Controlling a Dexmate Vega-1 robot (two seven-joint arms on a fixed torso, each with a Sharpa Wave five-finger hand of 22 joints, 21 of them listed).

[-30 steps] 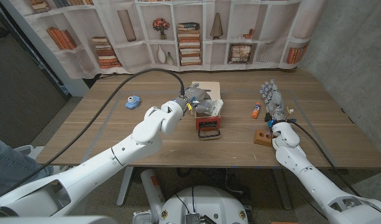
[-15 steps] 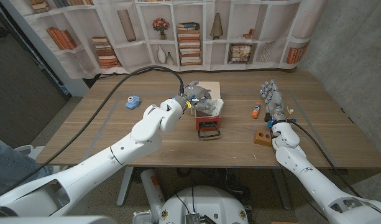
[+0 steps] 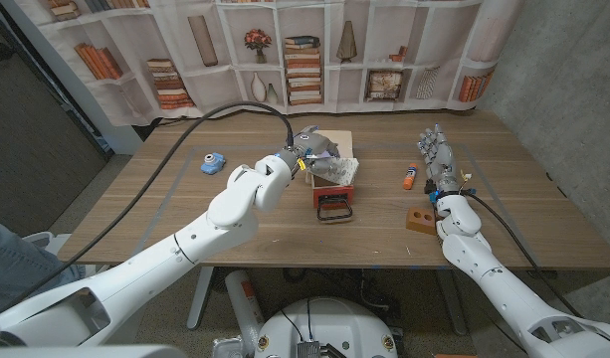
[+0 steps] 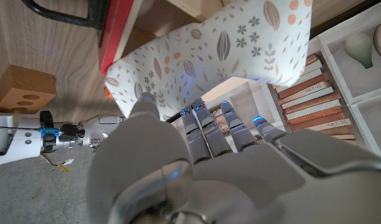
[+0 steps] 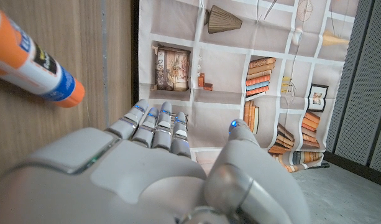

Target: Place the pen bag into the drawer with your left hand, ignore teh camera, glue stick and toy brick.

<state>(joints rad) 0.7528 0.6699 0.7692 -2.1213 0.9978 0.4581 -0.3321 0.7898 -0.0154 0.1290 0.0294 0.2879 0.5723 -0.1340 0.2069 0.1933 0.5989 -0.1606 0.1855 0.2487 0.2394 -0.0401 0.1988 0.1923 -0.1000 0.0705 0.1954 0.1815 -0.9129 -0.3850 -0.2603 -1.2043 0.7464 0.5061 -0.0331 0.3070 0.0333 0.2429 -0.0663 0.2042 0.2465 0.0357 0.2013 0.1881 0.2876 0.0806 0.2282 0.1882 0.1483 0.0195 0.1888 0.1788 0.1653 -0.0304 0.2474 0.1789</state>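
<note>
Your left hand point(image 3: 303, 155) has risen a touch since a second ago; it was sitting lower over the drawer then, now it's slightly higher and clear of the drawer's left rim. Fingers point(image 4: 206, 127) are released: in the left wrist view they're extended and apart, with the pen bag point(image 4: 215, 46) just past the fingertips, not gripped.

Pen bag point(image 3: 332, 170) now lies in the drawer point(image 3: 332, 189), tilted, one end propped up against the wooden box behind it. Drawer is pulled open toward you, red front and black handle point(image 3: 333, 210) facing the near edge, around the table's middle.

Your right hand point(image 3: 436, 159) hasn't moved: standing on its edge near the right edge of the table, fingers straight and spread, holding nothing.

Ignored items unchanged: camera point(image 3: 213, 163) toward the left edge, glue stick point(image 3: 409, 179) just left of the right hand, toy brick point(image 3: 420, 219) nearer the front edge.
</note>
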